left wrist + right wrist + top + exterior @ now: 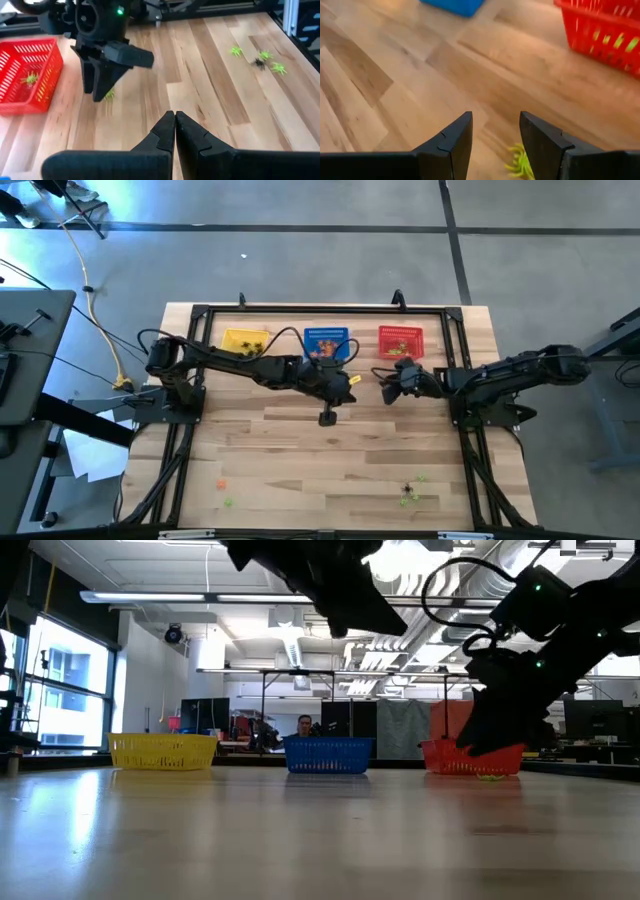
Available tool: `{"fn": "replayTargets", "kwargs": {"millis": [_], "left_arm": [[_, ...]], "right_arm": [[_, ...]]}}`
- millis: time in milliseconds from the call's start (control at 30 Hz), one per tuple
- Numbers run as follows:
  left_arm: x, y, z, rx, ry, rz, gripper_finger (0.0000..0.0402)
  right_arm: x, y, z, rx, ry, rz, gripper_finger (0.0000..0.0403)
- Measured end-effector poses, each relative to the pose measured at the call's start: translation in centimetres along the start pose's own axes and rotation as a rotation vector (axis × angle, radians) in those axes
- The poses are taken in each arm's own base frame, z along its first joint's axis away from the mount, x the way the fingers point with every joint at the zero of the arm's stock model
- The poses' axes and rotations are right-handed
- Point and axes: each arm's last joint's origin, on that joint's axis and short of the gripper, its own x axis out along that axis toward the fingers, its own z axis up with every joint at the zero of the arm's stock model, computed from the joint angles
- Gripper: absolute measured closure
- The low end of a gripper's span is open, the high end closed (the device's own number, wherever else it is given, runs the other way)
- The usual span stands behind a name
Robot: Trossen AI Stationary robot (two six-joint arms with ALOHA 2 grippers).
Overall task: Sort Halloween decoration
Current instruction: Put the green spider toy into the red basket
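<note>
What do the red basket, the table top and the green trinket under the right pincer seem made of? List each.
Red basket: likely moulded plastic, open mesh walls, even bright colour.
Table top: wood, light planks with visible grain and joints, low sheen.
Green trinket: probably soft plastic, thin leggy shape; unsure.

Wood and plastic
Pale planked wooden tabletop with soft sheen; red, blue, yellow baskets of plastic mesh; matt black claw fingers.

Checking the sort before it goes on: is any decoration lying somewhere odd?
Yes. One light green spider lies on the bare table just outside the red basket, under the open right gripper, though other green ones sit inside the basket.
</note>
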Motion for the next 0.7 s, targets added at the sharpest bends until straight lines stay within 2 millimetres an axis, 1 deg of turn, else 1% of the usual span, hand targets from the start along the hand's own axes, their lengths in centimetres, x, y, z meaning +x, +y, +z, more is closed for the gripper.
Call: {"fn": "replayTargets", "kwargs": {"millis": [100, 267, 400, 500, 700], "left_arm": [[-0.9, -0.2, 0.3, 0.002, 0.006, -0.004, 0.0401], [-2.9, -0.3, 1.3, 0.005, -0.016, -0.004, 0.0401], [-4.0, -0.4, 1.7, 0.006, -0.011, 0.005, 0.0401], [-4.4, -0.3, 1.6, 0.004, 0.007, 0.043, 0.0402], [-4.5, -0.2, 1.2, 0.003, 0.058, 0.089, 0.0401]], "right_arm": [[0.1, -0.4, 0.0, 0.034, 0.050, 0.009, 0.0243], [0.2, -1.1, -0.4, 0.069, 0.124, -0.034, 0.0243], [0.1, -1.2, -0.5, 0.081, 0.142, -0.040, 0.0243], [0.2, -1.2, -0.6, 0.081, 0.147, -0.041, 0.0243], [0.7, -1.5, -1.1, 0.077, 0.189, -0.098, 0.0243]]}}
